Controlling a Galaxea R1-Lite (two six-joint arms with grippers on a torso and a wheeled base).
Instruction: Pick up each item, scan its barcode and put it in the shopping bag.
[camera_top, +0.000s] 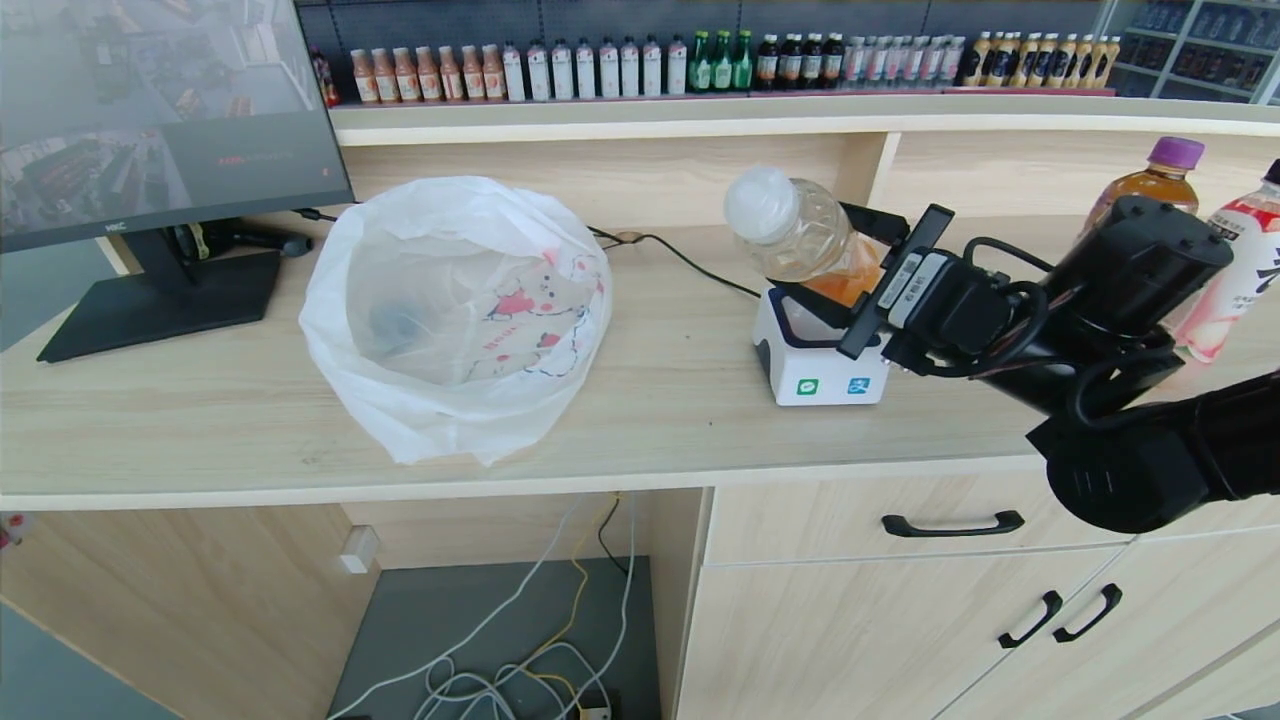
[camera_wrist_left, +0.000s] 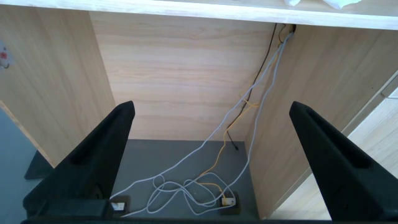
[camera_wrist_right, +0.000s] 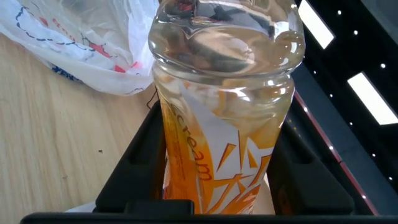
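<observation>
Right gripper (camera_top: 865, 270) has its jaws clamped on the orange drink bottle (camera_top: 800, 235), gripping it around the labelled middle. The bottle lies on its side in the air, just above the small white scanner box (camera_top: 815, 375), with its wide clear end aimed toward the shopping bag (camera_top: 455, 310). The bag sits open and slumped on the surface (camera_top: 650, 420), well off to the left of the scanner, with a dim bluish shape inside that's too blurry to identify. A black cable (camera_top: 690, 262) snakes along the back of the surface between bag and scanner. Two more bottles stand behind the right arm: a purple-capped one (camera_top: 1160, 180) and a pink-and-white one (camera_top: 1235, 280), both partly hidden by the arm. A monitor (camera_top: 150, 110) on a black stand sits at the far left, with a dark handheld thing (camera_top: 245, 240) just behind its foot. A shelf of drinks (camera_top: 700, 65) runs along the back wall. Left gripper (camera_wrist_left: 211, 112) hangs below the surface edge with jaws wide apart and nothing between them, facing the open cubby where loose cords (camera_wrist_left: 205, 180) are piled on the floor
</observation>
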